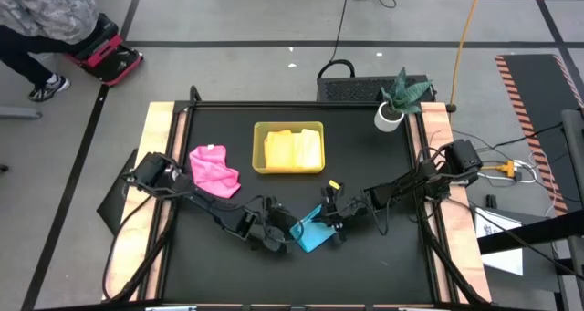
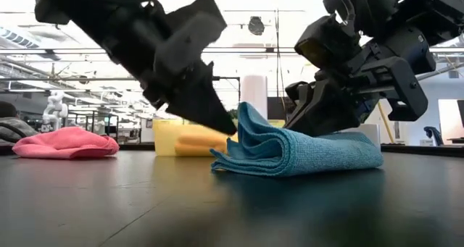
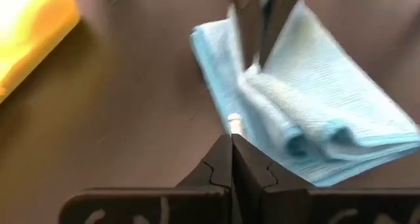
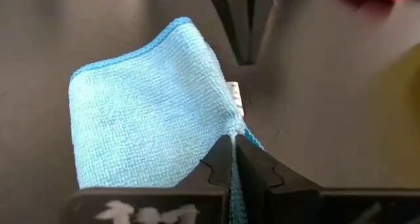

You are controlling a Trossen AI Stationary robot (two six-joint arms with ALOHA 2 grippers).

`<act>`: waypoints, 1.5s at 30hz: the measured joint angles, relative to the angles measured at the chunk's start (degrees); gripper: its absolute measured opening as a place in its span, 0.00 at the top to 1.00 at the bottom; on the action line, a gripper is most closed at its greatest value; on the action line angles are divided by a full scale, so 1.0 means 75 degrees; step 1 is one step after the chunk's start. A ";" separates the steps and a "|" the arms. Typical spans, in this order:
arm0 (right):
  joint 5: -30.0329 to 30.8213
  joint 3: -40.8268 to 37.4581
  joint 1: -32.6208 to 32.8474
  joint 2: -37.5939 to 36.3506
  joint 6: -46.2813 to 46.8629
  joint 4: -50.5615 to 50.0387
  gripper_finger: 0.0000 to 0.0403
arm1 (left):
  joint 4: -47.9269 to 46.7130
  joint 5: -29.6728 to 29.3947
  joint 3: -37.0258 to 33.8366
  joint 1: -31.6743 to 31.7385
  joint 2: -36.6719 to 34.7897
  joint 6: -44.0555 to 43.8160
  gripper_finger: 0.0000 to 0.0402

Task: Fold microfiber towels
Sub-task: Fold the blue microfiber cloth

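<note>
Closest to you, the blue towel sits near the front edge of the bench, already doubled over into a loose stack. Your right tool is pinched shut on its corner by the little white tag. Your left tool is shut too, its tip right at the towel's edge, but I can't tell whether it has any cloth.

This stuff looks light, floppy and a bit grabby, so it'll drape and drag rather than slide. I'd take it at corners or along the hem; a pinch mid-panel probably just bunches it.

Further back, the pink towel lies crumpled on the left, and the tray at centre holds a yellow towel.

View-wise: the low cam shows the rounded fold and how the layers puff up, which the high one flattens out. The high one gives you the layout of both arms. Both wrist cams show the tag and the pinch itself.
</note>
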 joint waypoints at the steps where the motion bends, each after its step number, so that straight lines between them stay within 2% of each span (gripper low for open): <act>1: 0.0000 0.0000 0.0000 0.0000 0.0000 0.0004 0.99 | -0.0050 -0.0044 0.0000 0.0003 0.0059 -0.0091 0.99; 4: 0.0000 0.0000 0.0001 0.0000 0.0003 0.0013 0.99 | 0.0200 -0.0048 -0.0003 0.0071 0.0462 -0.0050 0.97; 7: -0.0003 0.0000 0.0072 -0.0068 -0.0019 0.0047 0.99 | 0.0998 0.0181 -0.0017 0.0181 0.0886 0.0461 0.96; 15: -0.0008 0.0006 0.0220 -0.0413 -0.0025 0.0325 0.99 | 0.2536 0.0759 0.0000 0.0318 0.1390 0.1593 0.99; 20: -0.0003 0.0004 0.0086 -0.0362 0.0007 -0.0117 0.99 | 0.2738 0.0981 0.0000 0.0321 0.1412 0.1824 0.96; 25: -0.0003 0.0003 0.0059 -0.0358 0.0106 -0.0356 0.99 | 0.2784 0.1012 0.0000 0.0318 0.1412 0.1824 0.99; 29: -0.0003 0.0003 0.0067 -0.0358 0.0266 -0.0503 0.99 | 0.2790 0.1082 -0.0003 0.0289 0.1345 0.1824 0.96; 32: -0.0003 0.0000 0.0067 -0.0358 0.0268 -0.0606 0.99 | 0.2438 0.1102 -0.0009 0.0217 0.1088 0.1817 0.95; 36: -0.0003 -0.0113 0.0067 -0.0358 0.0271 -0.0493 0.99 | 0.1593 0.0947 -0.0006 0.0111 0.0633 0.1436 0.98; 39: -0.0003 -0.0280 0.0067 -0.0358 0.0274 -0.0366 0.96 | 0.1194 0.0455 -0.0009 -0.0027 0.0282 0.1107 0.99; 42: -0.0015 -0.0511 0.0067 -0.0358 0.0425 -0.0048 0.89 | 0.1412 -0.0070 -0.0006 -0.0193 0.0086 0.1038 0.96; 45: -0.0020 -0.0702 0.0067 -0.0358 0.0504 0.0299 0.79 | 0.1991 -0.0203 -0.0010 -0.0285 0.0033 0.1391 0.96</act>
